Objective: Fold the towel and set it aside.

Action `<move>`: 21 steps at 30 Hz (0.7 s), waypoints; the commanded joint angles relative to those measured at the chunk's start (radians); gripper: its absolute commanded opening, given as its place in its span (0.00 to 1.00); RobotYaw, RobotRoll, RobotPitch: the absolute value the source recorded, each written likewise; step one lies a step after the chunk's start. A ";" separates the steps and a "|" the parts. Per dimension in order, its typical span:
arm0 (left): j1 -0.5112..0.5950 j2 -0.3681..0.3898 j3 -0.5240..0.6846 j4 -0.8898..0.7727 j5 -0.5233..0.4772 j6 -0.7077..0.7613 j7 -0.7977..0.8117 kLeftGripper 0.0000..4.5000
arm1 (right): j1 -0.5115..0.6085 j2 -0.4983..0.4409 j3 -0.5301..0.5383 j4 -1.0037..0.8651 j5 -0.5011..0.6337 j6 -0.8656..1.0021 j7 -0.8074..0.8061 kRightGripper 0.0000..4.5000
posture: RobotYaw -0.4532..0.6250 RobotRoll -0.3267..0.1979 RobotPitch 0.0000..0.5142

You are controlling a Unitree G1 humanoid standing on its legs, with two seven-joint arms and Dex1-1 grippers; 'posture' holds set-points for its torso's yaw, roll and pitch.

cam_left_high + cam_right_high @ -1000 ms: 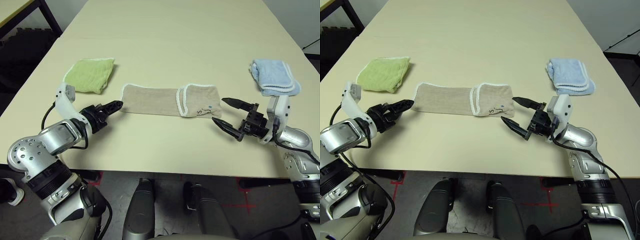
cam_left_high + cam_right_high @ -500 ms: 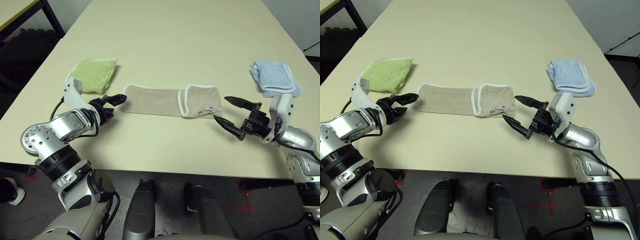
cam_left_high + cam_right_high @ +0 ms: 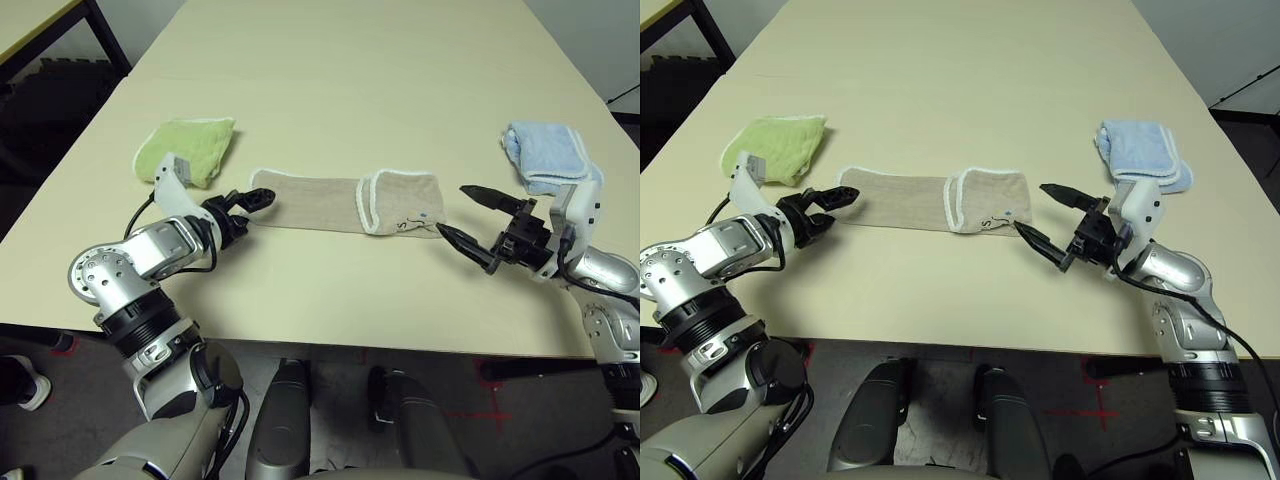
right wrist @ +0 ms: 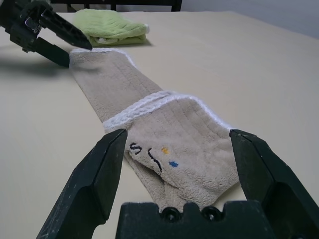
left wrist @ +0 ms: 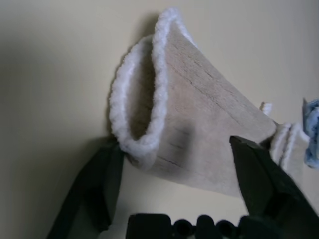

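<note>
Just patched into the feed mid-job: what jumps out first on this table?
A long beige towel lies stretched across the table's middle, its right end folded back over itself. An open claw sits at each end: the left claw straddling the white-trimmed left edge, the right claw just off the logo end. A green folded towel lies far left, a blue folded towel far right.

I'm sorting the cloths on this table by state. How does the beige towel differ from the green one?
The beige towel lies as a long strip with one end folded over; the green towel is a compact folded bundle. The beige one sits between the two end effectors, the left end effector at its end; the green one lies apart, off to the left. The beige one bears a small embroidered mark; I see none on the green. Both have white trim.
</note>
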 commanded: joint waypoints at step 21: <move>-0.106 0.064 -0.185 -0.063 0.078 0.064 -0.241 0.01 | 0.051 0.005 -0.013 -0.016 0.007 0.014 -0.022 1.00 | 0.59 0.62 0.37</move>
